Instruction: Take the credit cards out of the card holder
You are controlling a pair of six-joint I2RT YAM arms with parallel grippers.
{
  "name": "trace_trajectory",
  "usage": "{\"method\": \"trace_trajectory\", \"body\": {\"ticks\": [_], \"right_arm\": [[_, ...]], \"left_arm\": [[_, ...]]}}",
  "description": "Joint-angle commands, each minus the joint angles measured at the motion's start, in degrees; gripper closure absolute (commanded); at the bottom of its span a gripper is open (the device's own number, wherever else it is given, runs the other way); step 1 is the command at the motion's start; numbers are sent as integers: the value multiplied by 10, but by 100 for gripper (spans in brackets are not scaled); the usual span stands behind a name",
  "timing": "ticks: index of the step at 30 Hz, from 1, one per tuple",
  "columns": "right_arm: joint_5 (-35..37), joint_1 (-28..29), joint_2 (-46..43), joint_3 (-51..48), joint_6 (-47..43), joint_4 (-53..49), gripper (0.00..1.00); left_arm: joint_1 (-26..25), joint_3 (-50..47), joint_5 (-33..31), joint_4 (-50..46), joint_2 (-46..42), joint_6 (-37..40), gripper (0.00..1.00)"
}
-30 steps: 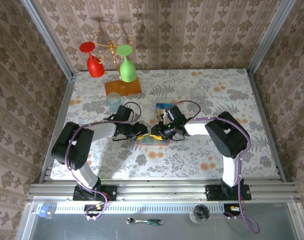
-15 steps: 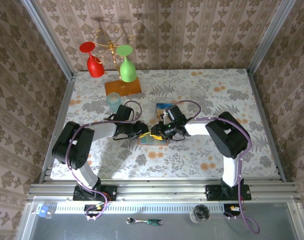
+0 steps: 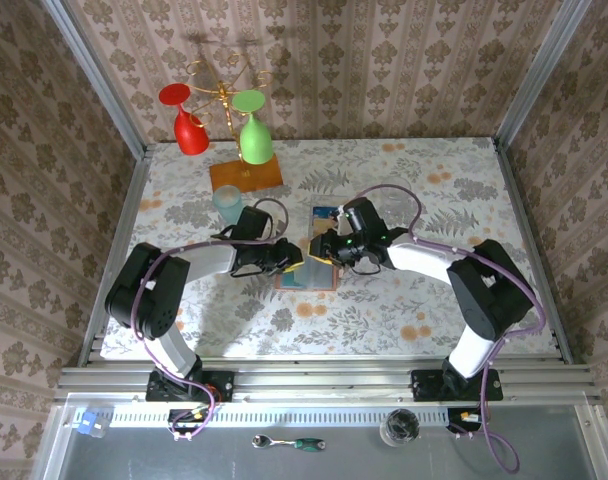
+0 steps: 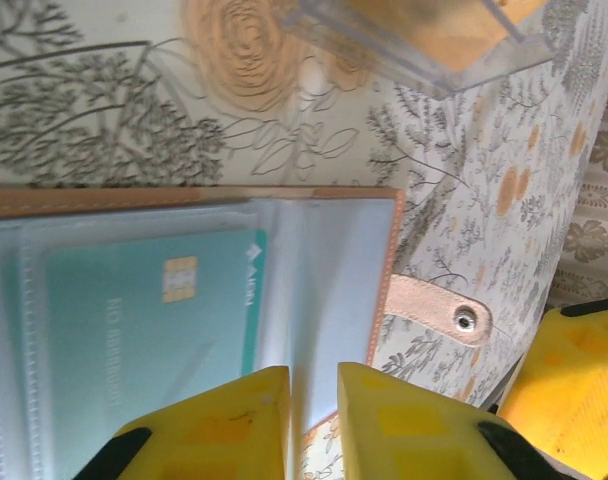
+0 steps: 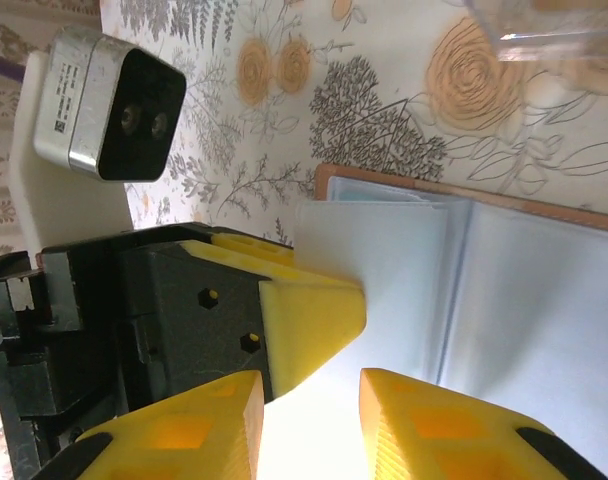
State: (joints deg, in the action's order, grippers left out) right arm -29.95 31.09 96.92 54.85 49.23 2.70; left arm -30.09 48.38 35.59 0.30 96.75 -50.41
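Now I am at the step of parting the sleeves. My left claw [image 4: 312,388] is narrow around the edge of a clear, soft leaf; whether it grips, I cannot tell. The card holder [image 4: 324,192] lies open in the middle of the flowered table [image 4: 104,110], tan leather outside. The teal card [image 4: 144,330], thin and stiff, sits in a pocket. My right claw [image 5: 309,390] pinches nothing. Next, I think, one claw must catch the card's edge.
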Motion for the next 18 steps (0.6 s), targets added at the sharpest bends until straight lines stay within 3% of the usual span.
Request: {"method": "trace_trajectory", "body": {"ticks": [1, 13, 18], "right_arm": [[32, -12, -26, -20, -15, -30, 68], [37, -27, -51, -42, -16, -36, 68], [44, -30, -62, -48, -20, -47, 68]], "left_arm": [[-9, 22, 8, 3, 5, -5, 83], [-30, 48, 38, 49, 55, -19, 84], [-42, 67, 64, 90, 80, -33, 75]]}}
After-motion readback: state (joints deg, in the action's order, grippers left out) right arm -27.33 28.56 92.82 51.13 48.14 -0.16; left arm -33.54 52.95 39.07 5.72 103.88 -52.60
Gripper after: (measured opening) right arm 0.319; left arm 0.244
